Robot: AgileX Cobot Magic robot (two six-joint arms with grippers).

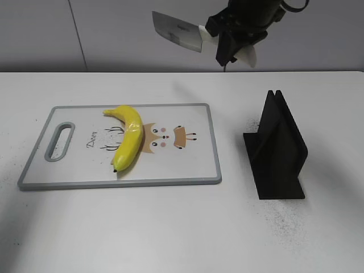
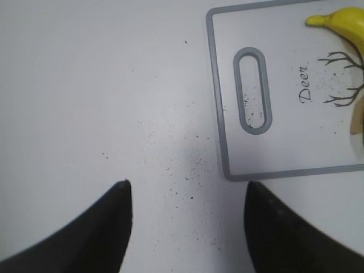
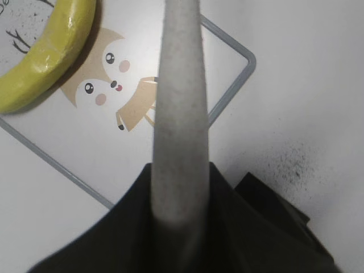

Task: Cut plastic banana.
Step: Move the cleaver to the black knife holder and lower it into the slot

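The plastic banana [image 1: 128, 137] lies on the white cutting board [image 1: 193, 170], curved, glossy yellow, with a dark tip at its near end. It shows in the right wrist view [image 3: 54, 54], and its stem end shows in the left wrist view [image 2: 341, 23]. My right gripper [image 1: 230, 42] is shut on a toy knife [image 1: 177, 31] and holds it high above the board's far right, blade pointing left. The blade's grey edge [image 3: 179, 108] runs up the right wrist view. My left gripper [image 2: 186, 190] is open and empty over bare table, left of the board's handle end [image 2: 252, 91].
A black knife stand [image 1: 277, 148] stands on the table right of the board; a corner of it shows in the right wrist view [image 3: 273, 199]. Dark specks dot the white table [image 1: 170, 227] by the stand and by the board's handle slot.
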